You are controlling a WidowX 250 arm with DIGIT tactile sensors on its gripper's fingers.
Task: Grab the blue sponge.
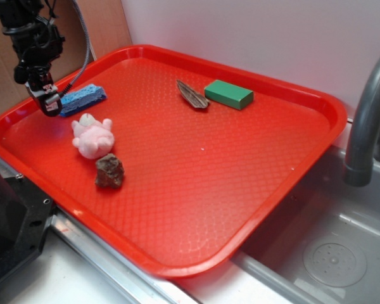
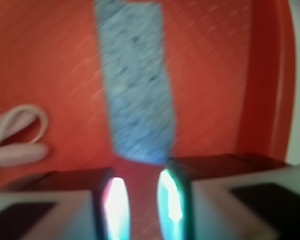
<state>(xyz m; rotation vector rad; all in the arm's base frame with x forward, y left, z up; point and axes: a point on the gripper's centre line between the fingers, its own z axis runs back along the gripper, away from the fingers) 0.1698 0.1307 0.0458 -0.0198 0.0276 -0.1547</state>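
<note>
The blue sponge (image 1: 82, 99) lies flat at the far left of the red tray (image 1: 259, 190), close to its rim. My gripper (image 1: 48, 101) hangs just left of the sponge's near end, a little above the tray. In the blurred wrist view the blue sponge (image 2: 135, 85) stretches away straight ahead, and its near end sits just beyond my gripper (image 2: 142, 205). The jaws stand a narrow gap apart, with only red tray showing between them. They hold nothing.
A pink plush toy (image 1: 92, 136) and a brown rock (image 1: 109, 171) lie near the sponge. A green block (image 1: 228, 94) and a brown pod-like piece (image 1: 192, 95) sit at the back. The tray's raised rim (image 2: 270, 80) runs to the right. A sink (image 1: 316, 247) with a grey faucet (image 1: 367, 114) adjoins the tray.
</note>
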